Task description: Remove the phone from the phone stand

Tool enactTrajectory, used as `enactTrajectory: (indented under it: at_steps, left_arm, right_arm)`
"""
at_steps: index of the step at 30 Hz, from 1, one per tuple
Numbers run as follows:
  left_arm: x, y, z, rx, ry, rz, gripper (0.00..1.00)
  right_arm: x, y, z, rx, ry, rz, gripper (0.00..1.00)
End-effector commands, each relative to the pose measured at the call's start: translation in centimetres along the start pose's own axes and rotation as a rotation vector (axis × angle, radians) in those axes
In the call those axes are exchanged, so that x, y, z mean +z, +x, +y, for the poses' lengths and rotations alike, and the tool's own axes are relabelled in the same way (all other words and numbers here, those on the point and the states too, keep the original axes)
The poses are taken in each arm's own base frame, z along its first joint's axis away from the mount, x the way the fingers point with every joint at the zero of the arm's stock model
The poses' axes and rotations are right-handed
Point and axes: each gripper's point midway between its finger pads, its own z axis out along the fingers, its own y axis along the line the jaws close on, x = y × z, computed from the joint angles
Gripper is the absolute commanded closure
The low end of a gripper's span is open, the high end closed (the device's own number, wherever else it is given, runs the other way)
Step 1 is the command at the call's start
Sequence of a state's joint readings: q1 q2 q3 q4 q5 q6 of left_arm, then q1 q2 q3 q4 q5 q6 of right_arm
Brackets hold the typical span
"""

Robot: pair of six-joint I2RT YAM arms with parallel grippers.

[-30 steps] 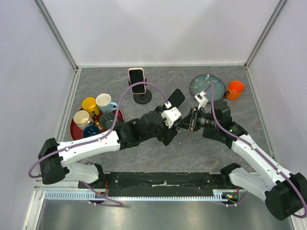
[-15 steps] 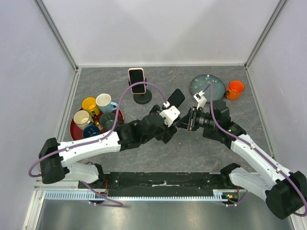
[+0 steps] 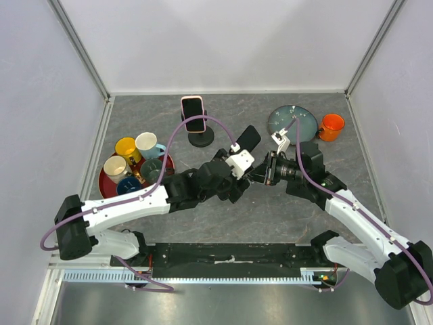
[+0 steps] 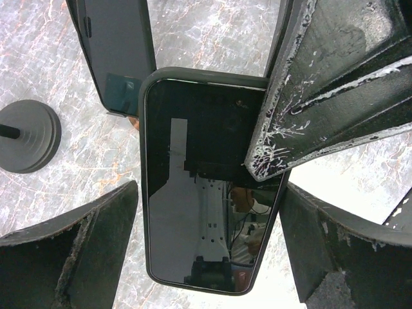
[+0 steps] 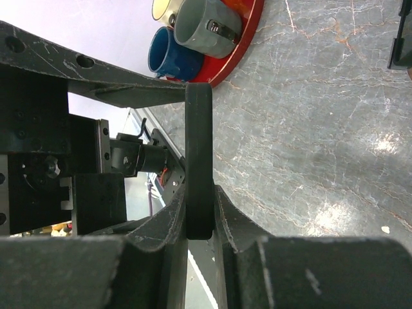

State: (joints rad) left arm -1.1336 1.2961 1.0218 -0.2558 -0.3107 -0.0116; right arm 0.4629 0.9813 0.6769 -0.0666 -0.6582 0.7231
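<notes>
A black phone [image 3: 248, 139] is held up over the middle of the table. My right gripper [image 3: 262, 172] is shut on one end of it; the right wrist view shows the phone edge-on [image 5: 199, 148] pinched between that gripper's fingers [image 5: 200, 212]. In the left wrist view the phone's dark screen [image 4: 206, 187] lies between my left gripper's fingers [image 4: 209, 193], which flank its long edges with a thin gap on the left. My left gripper [image 3: 249, 157] is open. A pink-cased phone [image 3: 193, 114] stands on the black phone stand [image 3: 201, 140] behind.
A red tray [image 3: 103, 185] with several cups sits at the left. A teal plate [image 3: 292, 122] and an orange mug [image 3: 331, 126] sit at the back right. The stand's round base [image 4: 26, 135] shows beside the left fingers. Walls enclose the table.
My left wrist has hardly moved around the black phone. The right arm and the phone have hardly moved.
</notes>
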Motion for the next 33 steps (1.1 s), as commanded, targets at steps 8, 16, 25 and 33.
enactTrajectory:
  at_steps: [8, 16, 25, 33]
  left_arm:
    - [0.9, 0.3, -0.3, 0.001, 0.007, 0.028, 0.1]
    - [1.0, 1.0, -0.4, -0.008, 0.008, 0.054, 0.32]
    - [0.7, 2.3, -0.5, -0.034, 0.006, 0.088, 0.63]
    - [0.4, 4.6, 0.4, -0.083, -0.06, 0.145, 0.79]
  right_arm:
    - [0.2, -0.7, 2.1, -0.031, -0.102, -0.023, 1.0]
    - [0.2, -0.7, 1.9, -0.029, -0.096, -0.026, 1.0]
    - [0.1, -1.3, 1.2, -0.036, -0.045, -0.071, 0.55]
    - [-1.3, -3.4, -0.1, -0.094, 0.102, -0.185, 0.13]
